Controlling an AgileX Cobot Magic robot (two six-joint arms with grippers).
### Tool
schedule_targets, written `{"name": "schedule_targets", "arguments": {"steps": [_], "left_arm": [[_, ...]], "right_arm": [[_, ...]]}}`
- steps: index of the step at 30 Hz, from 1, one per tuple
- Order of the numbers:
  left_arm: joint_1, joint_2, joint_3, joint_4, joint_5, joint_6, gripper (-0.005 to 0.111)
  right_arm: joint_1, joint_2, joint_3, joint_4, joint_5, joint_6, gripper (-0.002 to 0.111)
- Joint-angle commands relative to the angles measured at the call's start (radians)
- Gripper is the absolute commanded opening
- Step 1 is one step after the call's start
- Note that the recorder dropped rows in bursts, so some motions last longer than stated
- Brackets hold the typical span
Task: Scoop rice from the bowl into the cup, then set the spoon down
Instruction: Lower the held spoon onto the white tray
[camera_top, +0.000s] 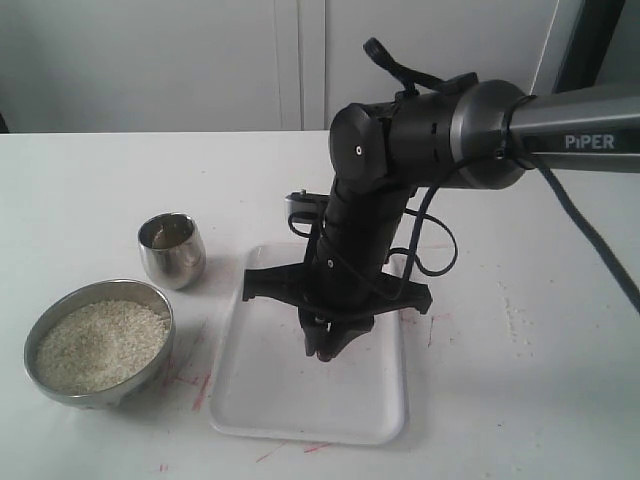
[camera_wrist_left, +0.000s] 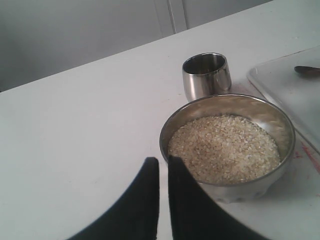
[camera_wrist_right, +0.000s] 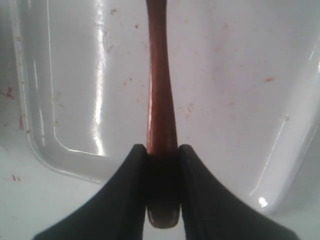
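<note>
Bowl (camera_top: 158, 303) of rice (camera_top: 100, 345) sits up front. The left gripper (camera_wrist_left: 162, 161) is right by it, jaws all but closed on nothing. Right gripper (camera_top: 328, 350) is down over the tray (camera_top: 250, 400), clamped tight on the spoon (camera_wrist_right: 161, 100) by its handle, probably to set it down. Cup (camera_top: 172, 250) is just behind the bowl, handy for tipping.

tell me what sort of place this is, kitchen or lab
Likely a robot lab bench, not a kitchen: white table, plain wall panels, a Piper-branded arm whose end effector grips a spoon over a tray, and a bowl of rice beside a cup.
</note>
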Motion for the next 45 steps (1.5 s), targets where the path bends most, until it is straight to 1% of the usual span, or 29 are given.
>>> {"name": "schedule_targets", "arguments": {"steps": [1, 14, 19, 21, 24, 26, 45], "left_arm": [[0.002, 0.001, -0.003, -0.008, -0.005, -0.005, 0.014], [0.002, 0.001, -0.003, -0.008, -0.005, -0.005, 0.014], [0.002, 0.001, -0.003, -0.008, -0.005, -0.005, 0.014], [0.002, 0.001, -0.003, -0.008, -0.005, -0.005, 0.014], [0.002, 0.001, -0.003, -0.008, -0.005, -0.005, 0.014], [0.002, 0.001, -0.003, -0.008, -0.005, -0.005, 0.014], [0.002, 0.001, -0.003, -0.008, -0.005, -0.005, 0.014]], "right_arm": [[-0.005, 0.008, 0.002, -0.009, -0.011, -0.011, 0.003], [-0.005, 0.052, 0.004, -0.011, -0.015, -0.015, 0.003], [-0.005, 0.074, 0.004, -0.005, -0.008, -0.053, 0.003], [-0.005, 0.074, 0.004, -0.005, -0.01, -0.058, 0.006], [-0.005, 0.074, 0.004, -0.005, -0.01, -0.058, 0.015], [-0.005, 0.074, 0.004, -0.005, -0.01, -0.058, 0.017], [-0.005, 0.074, 0.004, -0.005, -0.022, -0.058, 0.017]]}}
